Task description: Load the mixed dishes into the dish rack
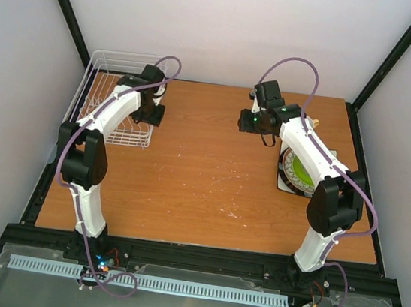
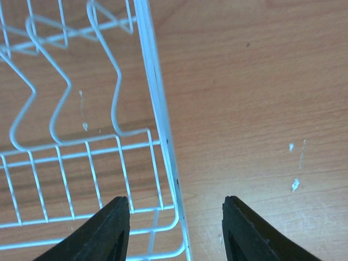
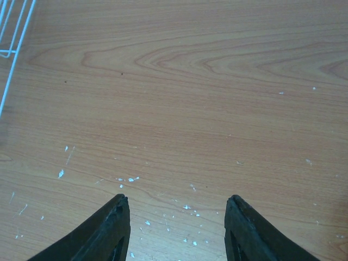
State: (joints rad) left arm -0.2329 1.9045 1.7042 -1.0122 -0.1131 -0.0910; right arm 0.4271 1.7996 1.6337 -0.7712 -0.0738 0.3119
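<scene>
The wooden tabletop carries the white wire dish rack at its far-left corner; no dishes can be seen in the rack. The left arm reaches over the rack's right side, and the right arm stretches toward the far middle. Near the right edge, partly under that arm, the lime-green plate lies on a plate with a dark patterned rim. The left gripper hangs above the rack's right rim, jaws apart and holding nothing. The right gripper is over bare wood, likewise apart.
</scene>
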